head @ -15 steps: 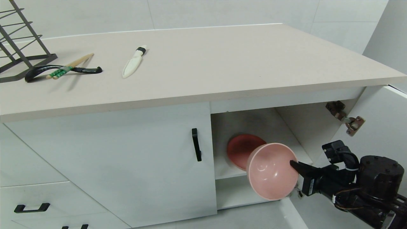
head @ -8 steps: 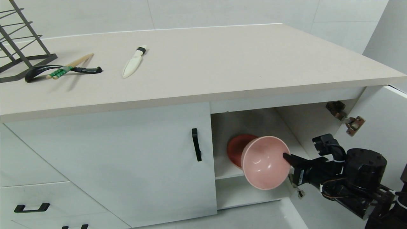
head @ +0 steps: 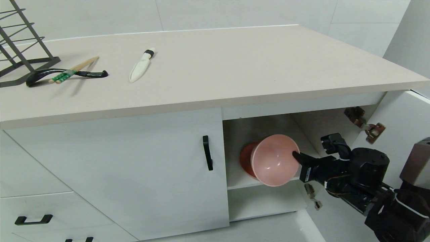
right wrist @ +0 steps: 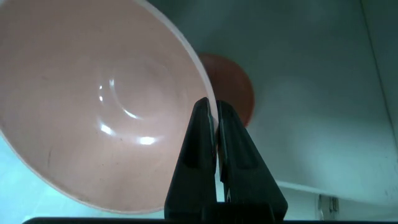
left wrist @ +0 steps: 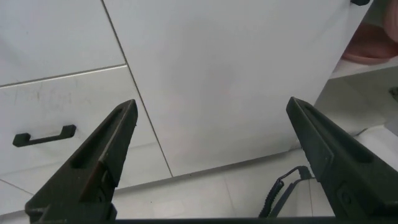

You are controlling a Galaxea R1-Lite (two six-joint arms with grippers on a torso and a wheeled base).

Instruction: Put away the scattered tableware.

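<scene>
Holding pink bowl [head: 272, 163], right hand [head: 296, 155], open cabinet [head: 320, 126], beige countertop [head: 218, 64], tiled wall [head: 235, 11]

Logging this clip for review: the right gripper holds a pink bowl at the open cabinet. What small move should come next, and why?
Probably ease the pink bowl deeper and lower it onto the shelf beside the red dish. The right gripper pinches its rim, and the bowl hangs tilted at the shelf's front edge, apparently not set down.

Bowl [head: 273, 159] smooth, glossy pink, plastic-looking, catching small highlights; plate [head: 245, 158] a duller, matt red; countertop [head: 235, 60] matt beige; door [head: 134, 168] smooth satin white; rack [head: 43, 60] dark metal wire; chopsticks [head: 84, 64] pale wood.
</scene>
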